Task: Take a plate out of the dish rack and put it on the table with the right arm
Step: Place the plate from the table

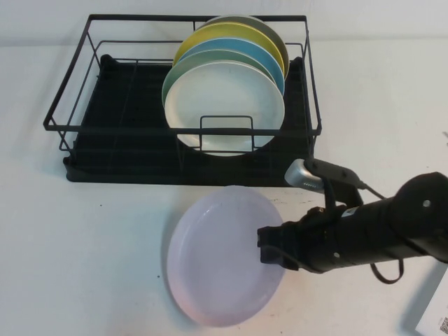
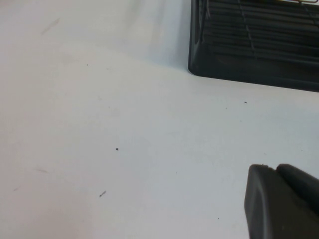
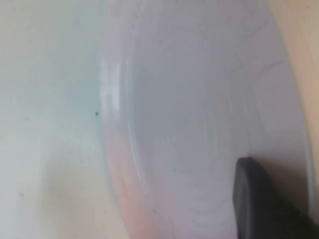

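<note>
The pale pink plate (image 1: pixel 220 255) is out of the dish rack (image 1: pixel 70 105), low over the white table (image 1: pixel 84 245) just in front of the rack. My right gripper (image 1: pixel 266 246) is shut on the plate's right rim. In the right wrist view one black finger (image 3: pixel 254 199) lies on the plate's inner face (image 3: pixel 189 124); the other finger is hidden under the plate. I cannot tell whether the plate touches the table. My left gripper (image 2: pixel 273 169) is out of the high view; in the left wrist view its fingers are together over bare table (image 2: pixel 99 124).
Several plates stand upright in the rack: a cream-white one (image 1: pixel 227 98) in front, then pale green, blue (image 1: pixel 262 56) and yellow (image 1: pixel 210 35). A corner of the rack's black tray (image 2: pixel 249 45) shows in the left wrist view. A white sheet (image 1: pixel 437 308) lies at the front right.
</note>
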Controlling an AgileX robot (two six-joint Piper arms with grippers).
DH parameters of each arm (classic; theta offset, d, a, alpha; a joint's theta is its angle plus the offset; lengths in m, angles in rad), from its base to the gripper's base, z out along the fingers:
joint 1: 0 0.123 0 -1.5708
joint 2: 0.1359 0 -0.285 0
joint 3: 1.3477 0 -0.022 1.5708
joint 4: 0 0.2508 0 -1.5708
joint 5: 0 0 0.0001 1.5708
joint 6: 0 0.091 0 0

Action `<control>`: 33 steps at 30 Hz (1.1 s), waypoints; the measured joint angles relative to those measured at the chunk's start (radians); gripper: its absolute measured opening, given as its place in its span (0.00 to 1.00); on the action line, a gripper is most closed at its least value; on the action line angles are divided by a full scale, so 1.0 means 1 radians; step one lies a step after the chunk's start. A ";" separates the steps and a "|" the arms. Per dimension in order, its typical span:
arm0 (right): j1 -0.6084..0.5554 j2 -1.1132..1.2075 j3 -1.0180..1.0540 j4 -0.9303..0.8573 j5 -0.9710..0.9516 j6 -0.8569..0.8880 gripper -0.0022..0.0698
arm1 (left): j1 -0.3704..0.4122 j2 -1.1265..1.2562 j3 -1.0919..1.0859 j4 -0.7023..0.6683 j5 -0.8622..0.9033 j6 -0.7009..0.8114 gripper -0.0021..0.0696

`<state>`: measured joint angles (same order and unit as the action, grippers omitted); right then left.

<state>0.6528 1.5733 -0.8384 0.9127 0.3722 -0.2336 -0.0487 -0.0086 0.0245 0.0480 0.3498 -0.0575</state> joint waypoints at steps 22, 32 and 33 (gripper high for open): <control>-0.025 0.138 -0.057 0.160 -0.029 -0.128 0.22 | 0.000 0.000 0.000 0.000 0.000 0.000 0.02; -0.033 0.148 -0.057 0.096 -0.085 -0.134 0.31 | 0.000 0.000 0.000 0.000 0.000 0.000 0.02; -0.033 0.148 -0.057 0.093 -0.087 -0.135 0.31 | 0.000 0.000 0.000 0.000 0.000 0.000 0.02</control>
<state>0.6198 1.7217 -0.8958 1.0055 0.2851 -0.3689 -0.0487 -0.0086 0.0245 0.0480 0.3498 -0.0575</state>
